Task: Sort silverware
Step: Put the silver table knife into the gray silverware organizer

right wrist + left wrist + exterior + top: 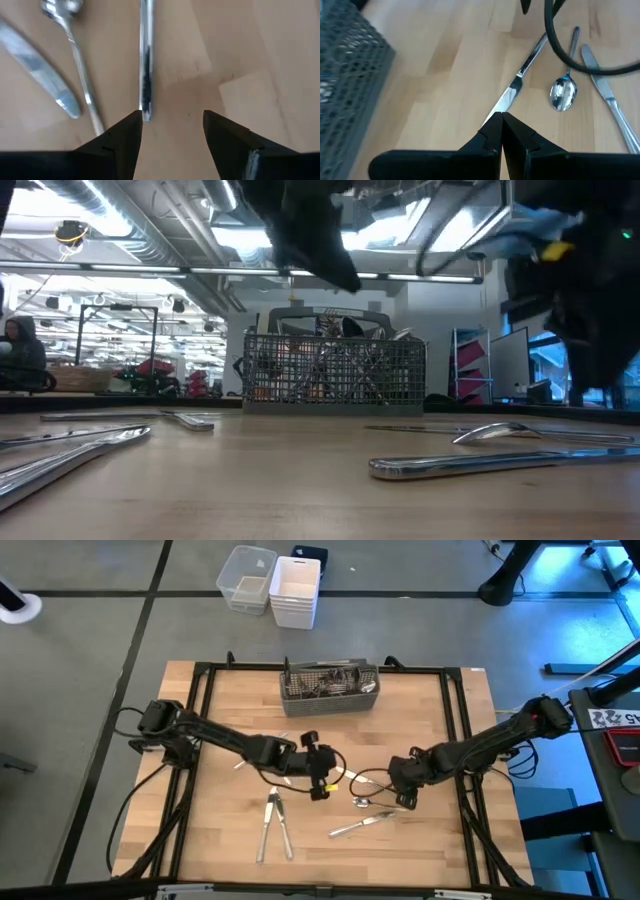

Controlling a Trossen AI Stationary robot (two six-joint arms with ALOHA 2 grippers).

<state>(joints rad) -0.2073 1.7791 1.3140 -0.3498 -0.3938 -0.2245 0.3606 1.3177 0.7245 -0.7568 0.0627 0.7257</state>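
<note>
Left gripper [501, 131] jaws closed; right gripper [172, 131] jaws partly open.

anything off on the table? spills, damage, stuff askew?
No spills or damage visible. Loose silverware lies scattered at angles on the table: a pair front left, a spoon and knife near the open right gripper. The caddy sits upright, slightly askew. Left gripper is shut.

You find almost nothing to read here. At the right edge of the high view a small white label [612, 717] on the equipment beside the counter carries dark characters, but you cannot make them out. The low view's room behind the counter shows no legible sign, and neither wrist view gives you any lettering, brand or number.
</note>
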